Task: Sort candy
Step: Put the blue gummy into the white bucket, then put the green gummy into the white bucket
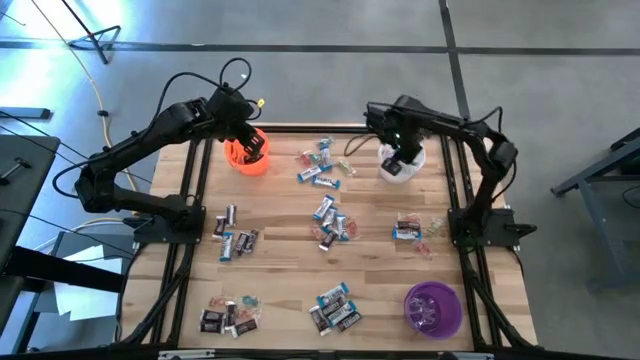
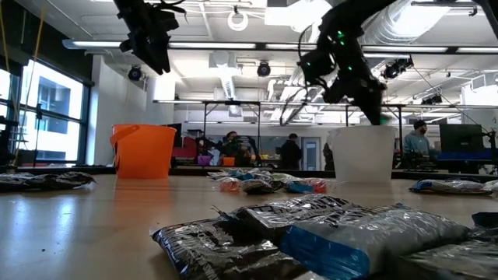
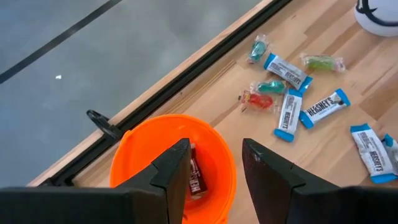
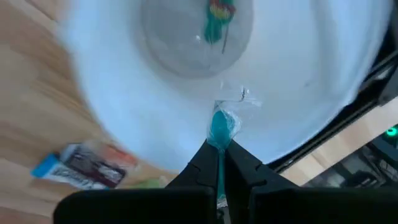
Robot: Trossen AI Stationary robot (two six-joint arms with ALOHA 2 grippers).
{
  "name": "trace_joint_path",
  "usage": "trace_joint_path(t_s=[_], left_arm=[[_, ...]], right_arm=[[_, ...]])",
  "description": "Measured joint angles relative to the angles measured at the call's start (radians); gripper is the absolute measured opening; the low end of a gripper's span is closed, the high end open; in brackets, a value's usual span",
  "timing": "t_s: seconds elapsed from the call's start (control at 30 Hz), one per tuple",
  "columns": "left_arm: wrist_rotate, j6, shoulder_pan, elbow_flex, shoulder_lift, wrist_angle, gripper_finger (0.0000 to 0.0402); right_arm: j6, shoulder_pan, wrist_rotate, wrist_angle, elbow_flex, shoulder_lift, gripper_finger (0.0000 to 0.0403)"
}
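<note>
Right claw (image 4: 219,149) pinched teal candy (image 4: 219,126) by crinkly wrapper twist over white cup (image 4: 323,87); I judged it light, slippery. Left claw (image 3: 214,165) stood part-open, empty, above orange cup (image 3: 134,146).

The left gripper (image 3: 214,165) hangs with fingers apart over the orange cup (image 3: 137,146), which holds what looks like one dark candy (image 3: 196,177).

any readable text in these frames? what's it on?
"HERSHEY'S": blue-and-white candy bar wrapper on the table, left wrist view.
Other blue-and-white wrappers carry print too small to read.
Dark wrapper in the orange cup: print unreadable.
Foreground wrappers in the low view: blurred, unreadable.
</note>
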Motion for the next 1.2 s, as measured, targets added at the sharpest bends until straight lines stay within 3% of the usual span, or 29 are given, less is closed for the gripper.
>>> trace_joint_path(t_s=[0.23, 0.6, 0.7, 0.77, 0.83, 1.0, 1.2], left_arm=[[-0.003, -0.018, 0.0, 0.0, 0.0, 0.001, 0.0133], [-0.003, -0.065, 0.0, 0.0, 0.0, 0.002, 0.0133], [-0.002, -0.082, -0.001, 0.0, 0.0, 0.002, 0.0133], [-0.002, -0.091, -0.001, 0.0, 0.0, 0.002, 0.0133], [-0.002, -0.097, -0.001, 0.0, 0.0, 0.003, 0.0133], [-0.002, -0.097, -0.001, 0.0, 0.0, 0.002, 0.0133], [-0.002, -0.097, -0.001, 0.0, 0.0, 0.002, 0.0133]], right_arm=[[0.053, -0.006, -0.08, 0.296, -0.193, -0.127, 0.0015], [0.091, -0.006, -0.002, 0.35, -0.213, -0.22, 0.0138], [0.152, -0.003, -0.132, 0.382, -0.213, -0.223, 0.0162], [0.178, 0.015, -0.25, 0.448, -0.213, -0.223, 0.0168], [0.189, 0.045, -0.3, 0.521, -0.213, -0.223, 0.0168], [0.205, 0.101, -0.303, 0.712, -0.213, -0.223, 0.0168], [0.202, 0.13, -0.225, 0.75, -0.213, -0.187, 0.0168]])
